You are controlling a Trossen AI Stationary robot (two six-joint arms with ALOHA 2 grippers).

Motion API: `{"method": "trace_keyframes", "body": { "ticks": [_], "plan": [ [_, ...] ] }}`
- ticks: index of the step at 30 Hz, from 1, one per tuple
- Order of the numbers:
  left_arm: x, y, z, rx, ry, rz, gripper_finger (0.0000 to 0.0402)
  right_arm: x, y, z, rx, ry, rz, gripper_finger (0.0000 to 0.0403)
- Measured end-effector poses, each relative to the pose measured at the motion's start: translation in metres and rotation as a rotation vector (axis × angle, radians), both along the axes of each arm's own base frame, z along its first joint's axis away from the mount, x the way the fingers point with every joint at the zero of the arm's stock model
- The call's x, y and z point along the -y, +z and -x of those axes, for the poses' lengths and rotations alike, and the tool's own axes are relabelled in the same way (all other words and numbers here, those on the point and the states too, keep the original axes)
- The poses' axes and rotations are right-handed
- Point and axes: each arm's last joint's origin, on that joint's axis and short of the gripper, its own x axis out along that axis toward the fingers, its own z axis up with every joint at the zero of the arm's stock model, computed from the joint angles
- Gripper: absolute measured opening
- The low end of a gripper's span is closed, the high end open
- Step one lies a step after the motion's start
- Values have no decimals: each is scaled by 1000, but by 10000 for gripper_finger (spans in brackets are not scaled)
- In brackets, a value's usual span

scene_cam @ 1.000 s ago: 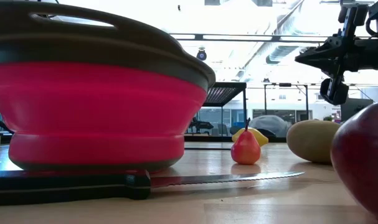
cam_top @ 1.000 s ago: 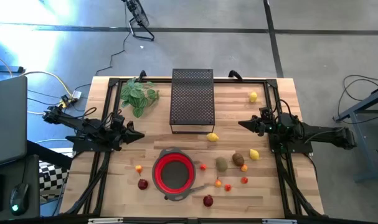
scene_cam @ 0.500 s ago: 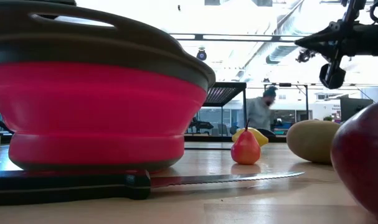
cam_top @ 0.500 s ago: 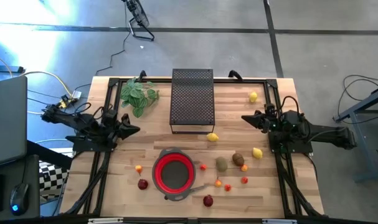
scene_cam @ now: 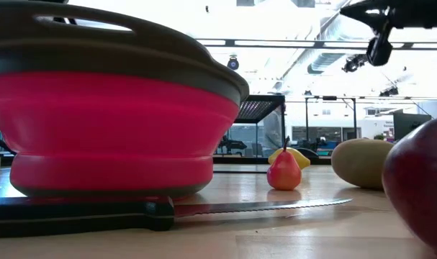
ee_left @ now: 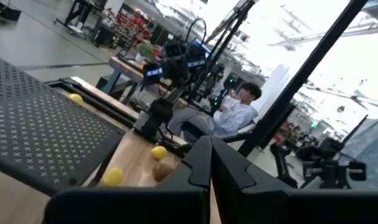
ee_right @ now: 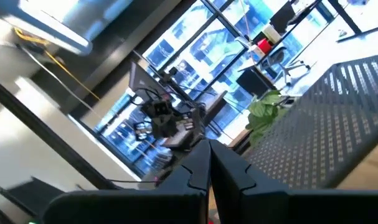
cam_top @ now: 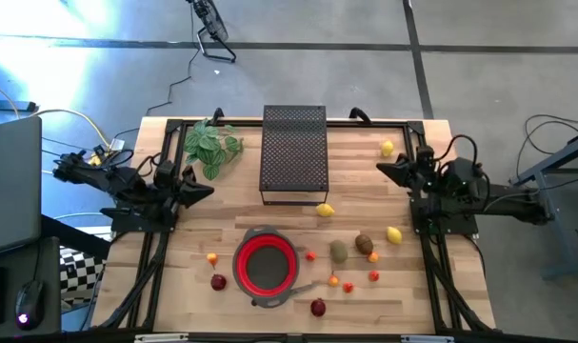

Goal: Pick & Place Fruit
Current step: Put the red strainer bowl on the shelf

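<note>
Your wooden table (cam_top: 174, 286) carries a red bowl (cam_top: 266, 265), a knife (scene_cam: 168, 208), a black mesh rack (cam_top: 293, 152), a leafy sprig (cam_top: 210, 148) and scattered fruit (cam_top: 339, 251).

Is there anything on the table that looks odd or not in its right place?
One thing: a black-handled knife lies flat against the base of the red bowl, among loose fruit, its blade pointing toward a small pear. Nothing looks spilled or damaged.

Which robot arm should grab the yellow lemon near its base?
Probably the right. Its gripper, shut, hovers on the side where that lemon lies; the left gripper is across the table.
</note>
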Motion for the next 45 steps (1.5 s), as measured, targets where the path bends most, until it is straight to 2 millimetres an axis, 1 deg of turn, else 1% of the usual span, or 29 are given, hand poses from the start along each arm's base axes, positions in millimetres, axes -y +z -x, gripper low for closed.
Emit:
{"method": "trace_keyframes", "body": {
  "ticks": [3,8,14,19,22,25,29,33,37,45],
  "plan": [
    [2,12,-6,-16,11,-7,0,1,13,-9,-55,-16,28,2],
    [6,33,-18,-40,36,-76,0,4,30,-28,-145,-23,55,2],
    [9,60,-32,-141,131,-131,0,7,49,-50,-257,-25,48,2],
    [12,83,-43,-225,176,-163,0,9,69,-65,-316,-27,83,2],
    [13,96,-47,-266,196,-184,0,10,76,-72,-351,-31,92,2],
    [14,104,-50,-316,212,-209,0,11,81,-76,-382,-50,100,2],
    [14,111,-51,-336,215,-198,0,12,85,-79,-432,-80,96,2],
    [14,113,-51,-336,215,-188,0,10,89,-83,-442,-76,78,2],
    [13,112,-48,-342,215,-192,0,2,91,-91,-476,-54,93,2],
    [15,105,-50,-413,184,-235,0,-23,80,-110,-547,83,193,2]
  ]
}}
